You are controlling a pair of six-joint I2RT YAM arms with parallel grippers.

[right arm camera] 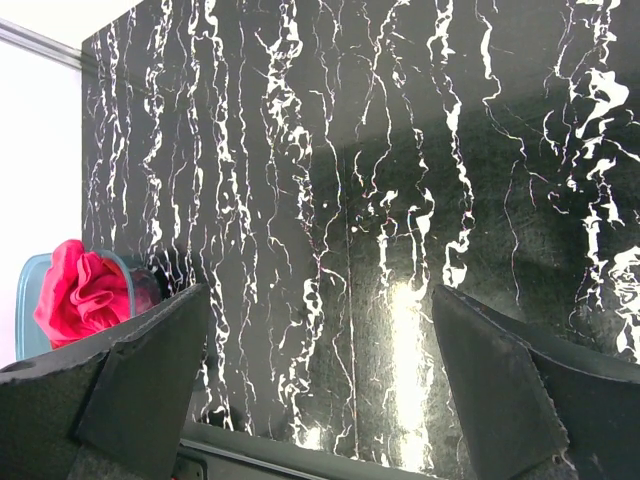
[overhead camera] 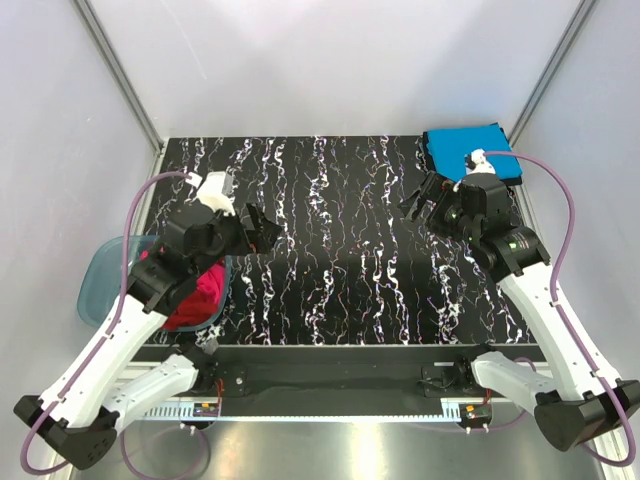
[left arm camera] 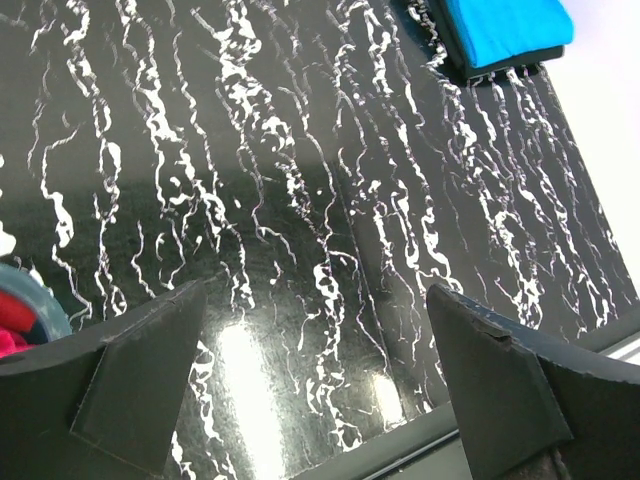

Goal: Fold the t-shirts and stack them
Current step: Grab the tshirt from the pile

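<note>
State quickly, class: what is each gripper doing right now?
Left gripper: open, holding nothing.
Right gripper: open, holding nothing.

Bare table (overhead camera: 340, 260) middle, tub (overhead camera: 98, 285) left, t-shirts (overhead camera: 462, 148) far-right

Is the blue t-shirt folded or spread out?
Folded. The blue t-shirt lies as a compact, flat rectangle in the far right corner, stacked on a dark shirt whose edge shows beneath it.
</note>
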